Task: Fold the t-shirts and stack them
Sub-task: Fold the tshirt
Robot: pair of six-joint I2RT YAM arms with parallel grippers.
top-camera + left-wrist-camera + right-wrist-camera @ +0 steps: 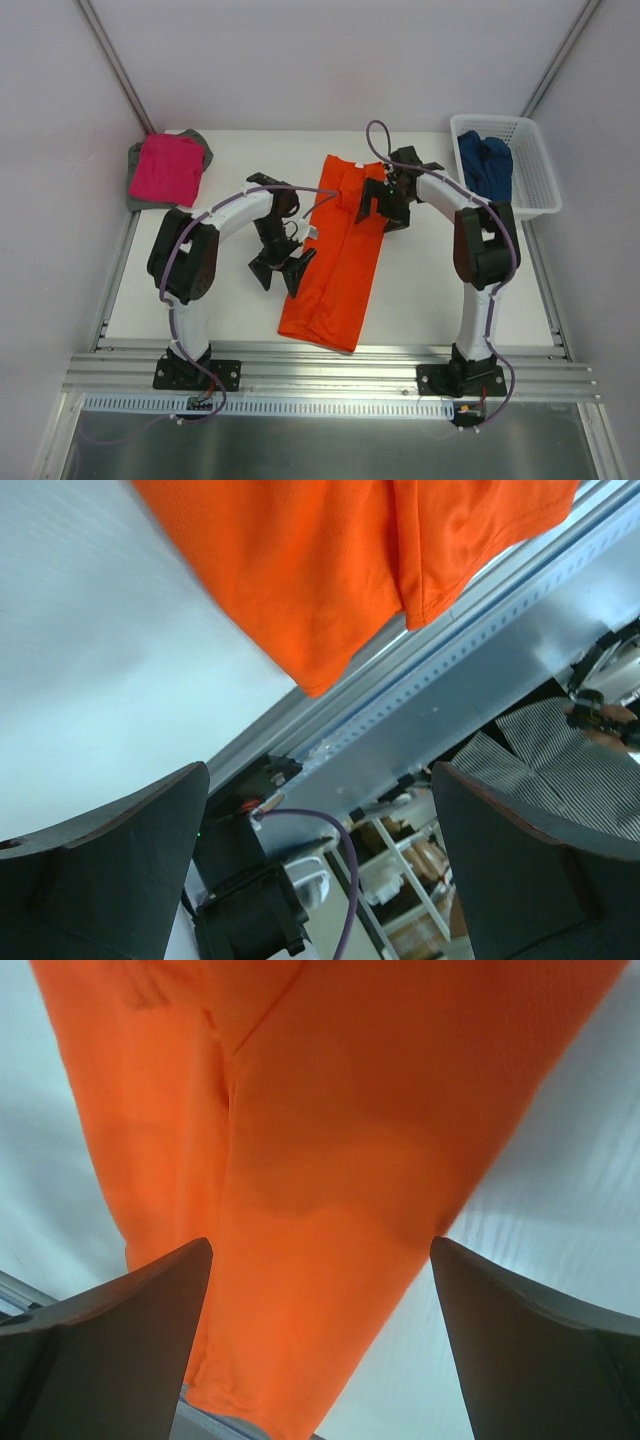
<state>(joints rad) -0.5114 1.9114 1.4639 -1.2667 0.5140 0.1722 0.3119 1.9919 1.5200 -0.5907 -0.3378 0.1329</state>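
The orange t-shirt (pixel 338 250) lies in the middle of the table, folded lengthwise into a long strip; it also shows in the wrist views (pixel 330 570) (pixel 330 1160). My left gripper (pixel 280 272) (pixel 320 780) is open beside the strip's left edge, nothing between its fingers. My right gripper (pixel 385 212) (pixel 320 1250) hangs open over the strip's far end, holding nothing. A folded magenta t-shirt (pixel 167 168) rests on a grey t-shirt (pixel 199 141) at the far left. The dark blue t-shirt (pixel 486 165) lies in the basket.
The white lattice basket (pixel 540 175) stands at the table's far right corner. An aluminium rail (pixel 330 365) runs along the near edge by the arm bases. White walls close in the back and sides.
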